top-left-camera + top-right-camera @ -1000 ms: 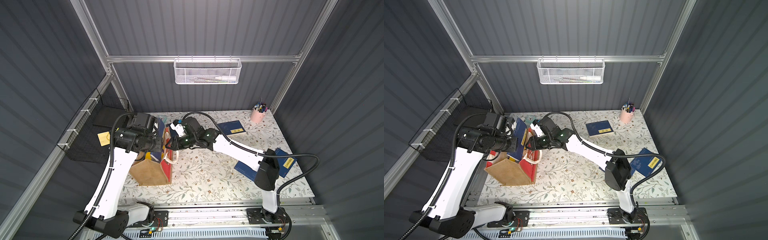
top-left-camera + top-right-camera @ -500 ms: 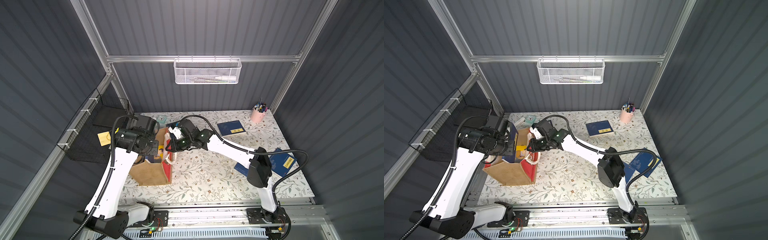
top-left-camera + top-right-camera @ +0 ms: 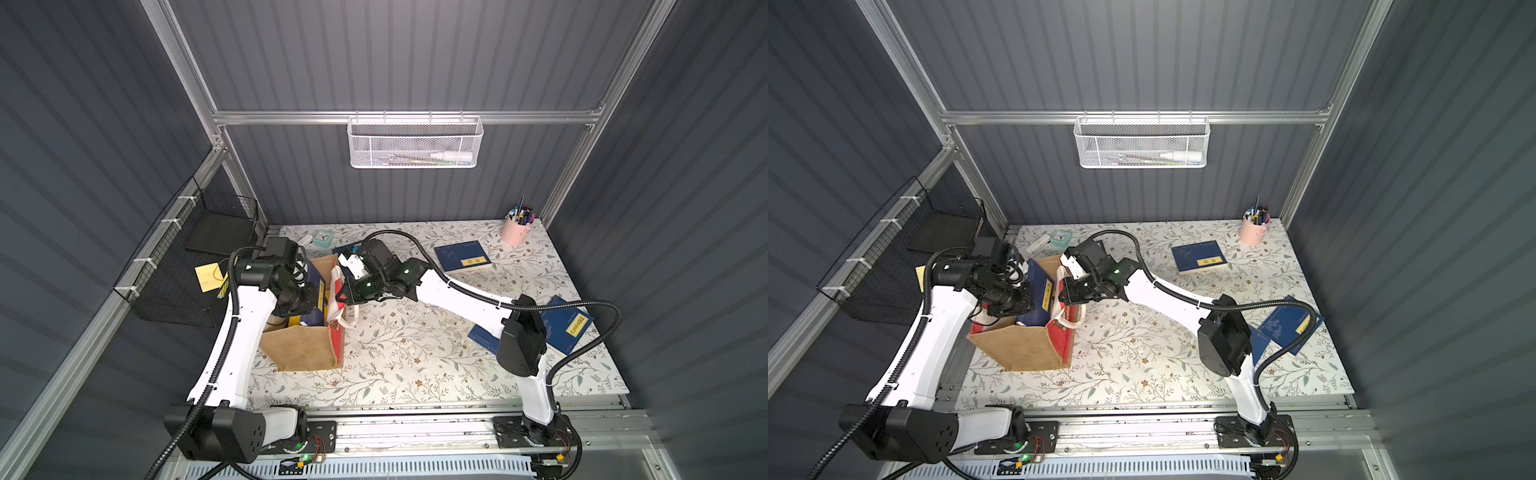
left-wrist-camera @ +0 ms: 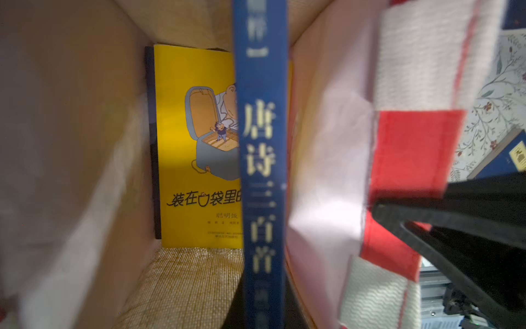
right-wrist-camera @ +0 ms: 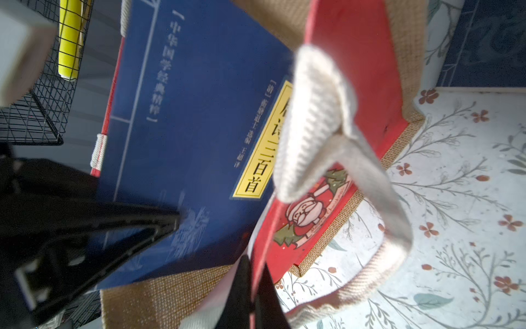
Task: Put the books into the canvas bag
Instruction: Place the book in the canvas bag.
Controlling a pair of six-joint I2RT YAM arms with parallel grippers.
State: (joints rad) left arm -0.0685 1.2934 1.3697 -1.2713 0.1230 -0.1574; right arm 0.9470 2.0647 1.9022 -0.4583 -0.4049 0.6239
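Note:
The canvas bag [image 3: 303, 349] [image 3: 1021, 345] stands open at the table's left. My left gripper [image 4: 263, 309] is shut on a navy book [image 4: 262, 171] [image 3: 314, 282] [image 3: 1040, 291], held on edge, partly down inside the bag. A yellow book [image 4: 196, 142] lies on the bag's bottom. My right gripper [image 5: 254, 284] [image 3: 341, 297] is shut on the rim of the bag's red side panel [image 5: 355, 85], beside a white loop handle [image 5: 313, 128]. More navy books [image 3: 461, 255] [image 3: 565, 324] lie on the table's right half.
A white mesh basket [image 3: 413, 143] hangs on the back wall. A black wire basket [image 3: 195, 257] with a yellow sticky note [image 3: 208, 276] hangs on the left wall. A pink pen cup [image 3: 515, 230] and a small clock [image 3: 322, 237] stand at the back.
My right gripper has closed on the bag's red side panel. The left arm has brought the navy book lower into the bag.

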